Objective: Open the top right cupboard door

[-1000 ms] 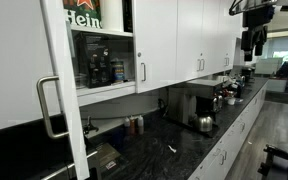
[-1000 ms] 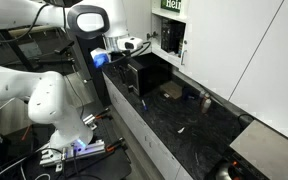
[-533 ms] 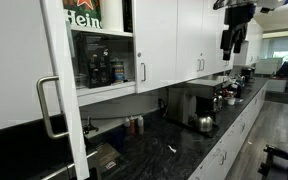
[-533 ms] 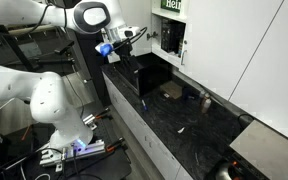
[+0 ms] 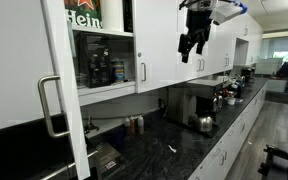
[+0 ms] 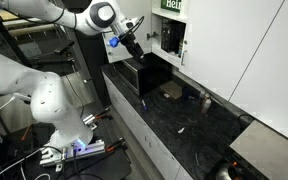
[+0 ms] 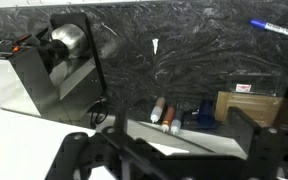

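The top right cupboard door [image 5: 156, 38] is a glossy white panel, closed, with a slim vertical silver handle [image 5: 141, 72] near its lower left corner. My gripper [image 5: 189, 52] hangs in the air in front of the upper doors, to the right of that handle and apart from it, fingers pointing down and spread. It also shows in an exterior view [image 6: 136, 52] beside the open cupboard. In the wrist view the two dark fingers stand wide apart around an empty gap [image 7: 162, 142]. It holds nothing.
A white door with a big loop handle [image 5: 46, 106] stands open at the near left. Beside it is an open cupboard [image 5: 102, 60] with dark objects. Doors with paired handles [image 5: 200, 65] are further right. A kettle [image 5: 205, 123], a coffee machine [image 5: 189, 102] and bottles [image 7: 164, 115] stand on the black counter [image 5: 174, 150].
My gripper has moved along the upper cabinets from the far end towards the door with the slim handle. The doors have not moved.
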Robot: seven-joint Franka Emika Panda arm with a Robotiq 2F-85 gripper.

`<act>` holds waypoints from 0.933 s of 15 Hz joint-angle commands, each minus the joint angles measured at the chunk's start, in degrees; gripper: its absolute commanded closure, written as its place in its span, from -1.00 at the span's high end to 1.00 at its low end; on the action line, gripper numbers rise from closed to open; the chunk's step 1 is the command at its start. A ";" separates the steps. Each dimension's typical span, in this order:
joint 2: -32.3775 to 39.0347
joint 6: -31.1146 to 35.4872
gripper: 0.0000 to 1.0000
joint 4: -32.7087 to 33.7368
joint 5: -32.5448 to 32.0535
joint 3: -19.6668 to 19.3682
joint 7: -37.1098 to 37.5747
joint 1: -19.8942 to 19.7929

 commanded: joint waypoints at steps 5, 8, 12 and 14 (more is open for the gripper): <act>14.51 6.10 1.00 10.39 -18.47 8.11 24.04 -4.10; 19.59 4.50 1.00 14.50 -27.75 7.78 33.20 -1.86; 27.90 0.98 1.00 21.38 -39.20 5.80 41.96 2.29; 32.65 -1.65 1.00 25.68 -43.34 4.33 44.31 4.84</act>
